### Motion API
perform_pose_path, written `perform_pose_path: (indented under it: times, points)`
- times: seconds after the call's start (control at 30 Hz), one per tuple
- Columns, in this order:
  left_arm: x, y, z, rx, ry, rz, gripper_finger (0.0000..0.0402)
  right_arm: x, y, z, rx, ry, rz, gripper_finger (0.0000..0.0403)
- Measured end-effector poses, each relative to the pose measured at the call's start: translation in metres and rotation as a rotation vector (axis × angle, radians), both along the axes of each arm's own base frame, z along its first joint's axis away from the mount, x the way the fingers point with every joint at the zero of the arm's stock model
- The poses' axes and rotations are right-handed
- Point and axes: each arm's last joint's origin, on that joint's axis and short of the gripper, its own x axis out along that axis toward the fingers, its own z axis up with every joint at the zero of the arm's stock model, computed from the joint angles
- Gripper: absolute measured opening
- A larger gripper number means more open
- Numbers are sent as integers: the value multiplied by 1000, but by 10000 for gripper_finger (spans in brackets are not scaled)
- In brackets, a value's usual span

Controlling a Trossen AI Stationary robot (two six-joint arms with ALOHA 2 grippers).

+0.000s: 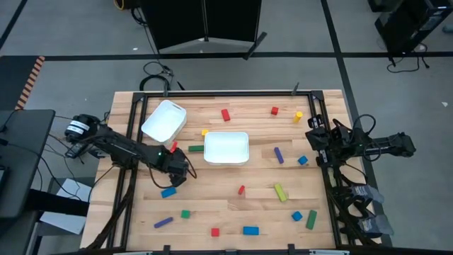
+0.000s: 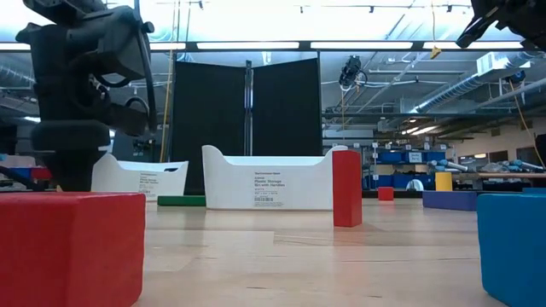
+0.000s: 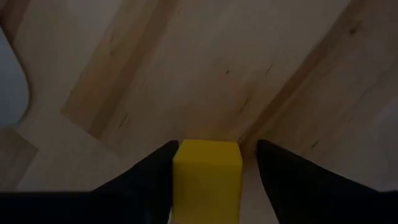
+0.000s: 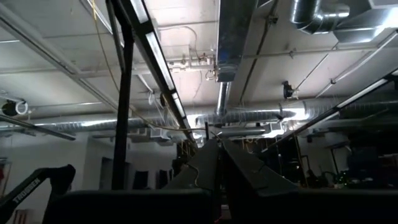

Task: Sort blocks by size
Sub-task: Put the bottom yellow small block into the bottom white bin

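Note:
My left gripper (image 1: 181, 171) is low over the table, near the left of the middle white tray (image 1: 226, 149). It is open, with a yellow block (image 3: 207, 180) between its fingers; bare wood shows between the block and one finger (image 3: 292, 180). The gripper hides this block in the high view. Other blocks lie scattered on the table: a green bar (image 1: 196, 148), a blue block (image 1: 168, 192), a purple bar (image 1: 279, 154), a red cube (image 1: 226, 114). My right gripper (image 1: 315, 138) waits at the table's right edge. My left gripper has one finger (image 3: 152, 180) right beside the yellow block's side (image 3: 179, 180); I cannot tell whether it touches. The other finger stands apart from the block. The fingers come from above, pointing down at the table.
A second white tray (image 1: 164, 120) lies tilted at the far left. Several more blocks lie along the near edge (image 1: 250, 230) and the right side (image 1: 303, 161). In the low view a red block (image 2: 72, 247) and a blue block (image 2: 512, 247) stand close to the camera.

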Motion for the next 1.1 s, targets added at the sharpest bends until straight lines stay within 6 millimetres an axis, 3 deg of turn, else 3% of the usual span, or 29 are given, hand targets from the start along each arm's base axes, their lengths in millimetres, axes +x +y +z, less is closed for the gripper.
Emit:
perform_pose_path:
  times: [0.23,0.47,0.6,0.73,0.83,0.9,1.0,1.1]
  points:
    - [1,-2,-1,-43,-1,18,141,0,0,0,-39,-1,-31,32]
    - [5,-3,6,-80,-15,22,139,0,0,0,-39,-1,-31,32]
    - [35,-10,41,-48,-177,-57,139,0,0,0,-39,-1,-30,32]
    - [67,-10,93,101,-400,-148,139,0,0,0,-33,0,-26,32]
    - [88,-4,128,221,-578,-201,139,2,0,-2,-33,28,-23,32]
    - [105,6,137,257,-705,-225,139,4,0,-5,-26,70,-16,32]
    - [127,23,123,236,-731,-255,139,11,-1,-8,19,154,-31,32]
    - [144,38,94,205,-661,-253,139,19,-2,-4,70,229,-51,36]
